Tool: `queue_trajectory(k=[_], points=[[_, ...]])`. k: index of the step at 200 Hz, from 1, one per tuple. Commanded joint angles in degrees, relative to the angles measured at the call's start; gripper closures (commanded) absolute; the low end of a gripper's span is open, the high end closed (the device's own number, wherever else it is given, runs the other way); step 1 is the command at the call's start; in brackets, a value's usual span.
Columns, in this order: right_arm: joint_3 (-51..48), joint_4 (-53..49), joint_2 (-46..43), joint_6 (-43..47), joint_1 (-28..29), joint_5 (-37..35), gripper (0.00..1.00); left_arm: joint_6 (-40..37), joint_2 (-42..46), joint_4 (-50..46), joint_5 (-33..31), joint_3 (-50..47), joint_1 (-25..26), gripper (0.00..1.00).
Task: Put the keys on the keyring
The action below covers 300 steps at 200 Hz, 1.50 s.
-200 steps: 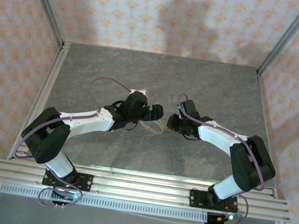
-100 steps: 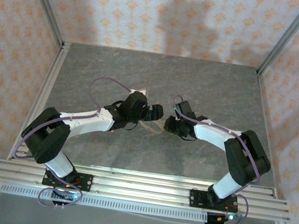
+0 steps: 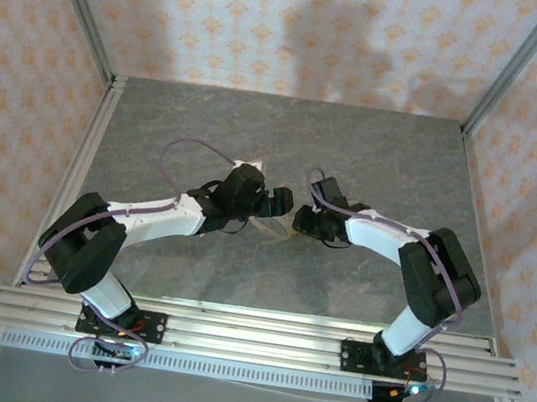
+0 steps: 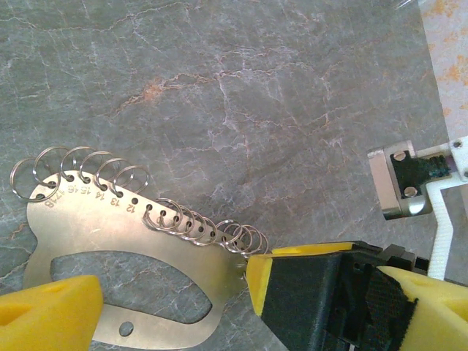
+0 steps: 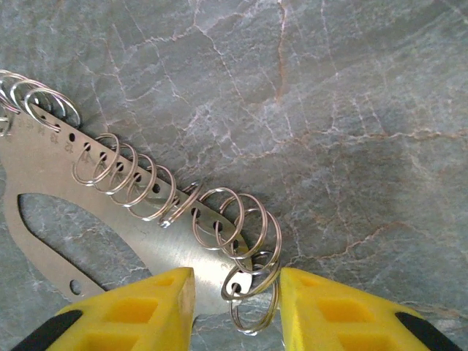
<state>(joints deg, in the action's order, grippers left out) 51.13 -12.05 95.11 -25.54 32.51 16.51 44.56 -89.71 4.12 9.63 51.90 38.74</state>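
Still at the grasp step. Keyring plate (image 5: 146, 245) lies flat on the desk (image 5: 351, 88). My right hand (image 5: 238, 292) is half-closed astride its end ring (image 5: 252, 289), but I can't tell if it's pinching. Left hand (image 3: 280, 203) is spread wide alongside. Next move needs a firm nip on that ring alone.

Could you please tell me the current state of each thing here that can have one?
metal plate: spans between the two grippers, with rings in the holes along its edge.
split rings: closed, threaded in a row through the plate's holes.
left gripper: jaws wide and clear of the plate, not gripping it.
right gripper: partly open, fingers flanking the end rings, not clamped.
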Motion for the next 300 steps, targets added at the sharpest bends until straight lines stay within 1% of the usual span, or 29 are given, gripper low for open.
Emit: queue_trajectory(k=[1, 75, 85, 119, 140, 159, 178, 219, 250, 269, 300], points=[[1.5, -1.8, 0.3, 1.1, 0.7, -0.5, 0.65, -0.2, 0.4, 0.2, -1.2, -0.9, 0.2, 0.05], [-0.1, -1.2, -1.1, -0.8, 5.3, 0.1, 0.65, -0.2, 0.4, 0.4, -1.2, -1.1, 0.2, 0.05], [-0.4, -1.3, -1.7, -0.8, 5.7, 0.0, 0.67, -0.2, 0.5, 0.4, -1.2, -1.2, 0.2, 0.05], [-1.4, -4.0, -5.6, 0.5, 5.1, -5.9, 0.67, -0.2, 0.9, 0.3, -1.3, -1.3, 0.2, 0.05], [-1.5, -5.0, -6.2, 1.1, 3.0, -6.5, 0.63, -0.1, 0.9, 0.3, -1.2, -1.3, 0.2, 0.05], [-1.2, -5.2, -5.5, 1.6, 1.5, -6.6, 0.54, 0.0, 0.8, 0.3, -1.2, -1.2, 0.2, 0.05], [-0.6, -5.0, -3.9, 1.9, 0.9, -6.4, 0.52, 0.2, 0.9, 0.4, -1.1, -1.4, 0.2, 0.05], [0.5, -3.3, -0.1, 1.6, 0.8, -4.6, 0.52, 0.0, 1.2, 0.3, -1.3, -1.6, 0.2, 0.05], [1.0, -2.4, 0.2, 1.6, 0.9, -3.4, 0.53, 0.0, 1.1, 0.4, -1.3, -1.5, 0.2, 0.05], [1.2, -3.3, -0.3, 2.9, 1.3, -4.3, 0.55, 0.0, 1.1, 0.3, -1.4, -1.6, 0.2, 0.05], [2.0, -6.4, -2.4, 6.4, 2.8, -8.2, 0.56, -0.1, 1.1, 0.4, -1.4, -1.9, 0.2, 0.05]])
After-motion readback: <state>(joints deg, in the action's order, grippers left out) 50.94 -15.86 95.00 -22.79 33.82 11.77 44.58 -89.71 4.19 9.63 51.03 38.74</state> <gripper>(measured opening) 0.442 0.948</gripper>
